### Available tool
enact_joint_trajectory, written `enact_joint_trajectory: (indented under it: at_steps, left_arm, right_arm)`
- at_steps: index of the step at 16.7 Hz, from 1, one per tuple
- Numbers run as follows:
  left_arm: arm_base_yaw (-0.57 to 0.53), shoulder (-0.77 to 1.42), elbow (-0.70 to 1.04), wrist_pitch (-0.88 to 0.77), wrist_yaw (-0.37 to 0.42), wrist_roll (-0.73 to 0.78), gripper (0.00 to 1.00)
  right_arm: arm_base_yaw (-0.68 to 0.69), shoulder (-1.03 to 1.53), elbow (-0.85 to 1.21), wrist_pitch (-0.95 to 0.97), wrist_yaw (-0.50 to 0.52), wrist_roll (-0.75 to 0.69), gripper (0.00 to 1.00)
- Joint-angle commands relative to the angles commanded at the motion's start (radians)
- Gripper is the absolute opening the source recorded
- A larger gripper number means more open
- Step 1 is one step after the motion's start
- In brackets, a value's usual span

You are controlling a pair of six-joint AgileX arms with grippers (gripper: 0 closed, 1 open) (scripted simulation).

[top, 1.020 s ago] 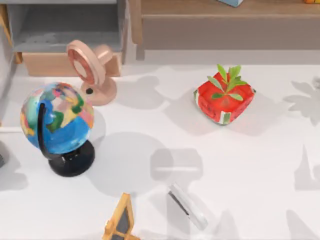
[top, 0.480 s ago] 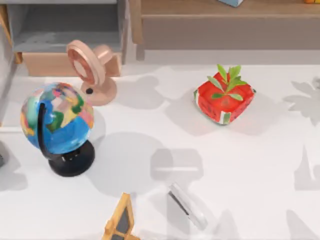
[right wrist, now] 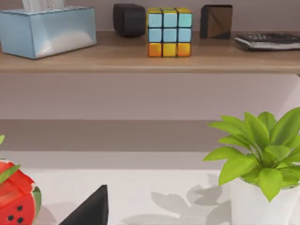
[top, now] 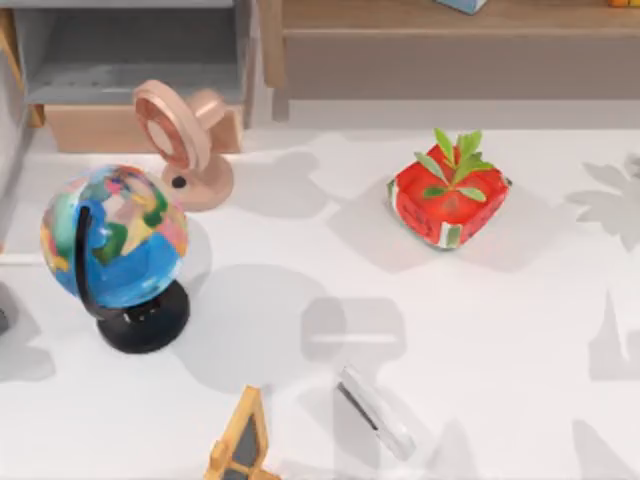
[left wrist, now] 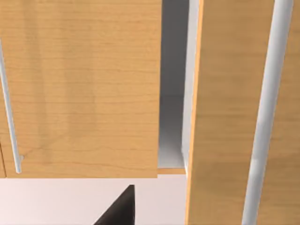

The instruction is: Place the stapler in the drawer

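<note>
A multicoloured globe (top: 112,240) on a black stand sits at the table's left, with a pink round desk fan (top: 183,140) just behind it and a yellow-framed wedge-shaped object (top: 241,448) at the near edge. A red watermelon-patterned cube with green leaves (top: 447,192) rests right of centre. On the brown shelf (right wrist: 150,61) stand a blue tissue box (right wrist: 47,30), a 3-by-3 puzzle cube (right wrist: 169,31), a black keyboard (right wrist: 269,41) and 2 dark blocks, while a leafy plant in a white pot (right wrist: 262,159) stands on the table below.

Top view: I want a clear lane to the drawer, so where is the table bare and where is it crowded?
Bare: the middle stretch between the globe and the red planter, and the table's right side beyond the stapler. Crowded: the left, where the globe and the pink fan stand before the drawer.
</note>
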Motion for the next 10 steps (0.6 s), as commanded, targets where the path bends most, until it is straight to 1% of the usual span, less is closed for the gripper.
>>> enact_joint_trajectory:
  at_steps: [7,10]
  left_arm:
    - [-0.002,0.000,0.001,0.000,0.000,0.000,1.00]
    - [0.020,-0.009,-0.025,0.016,0.021,0.001,1.00]
  right_arm:
    - [0.000,0.000,0.000,0.000,0.000,0.000,1.00]
    - [0.000,0.000,0.000,0.000,0.000,0.000,1.00]
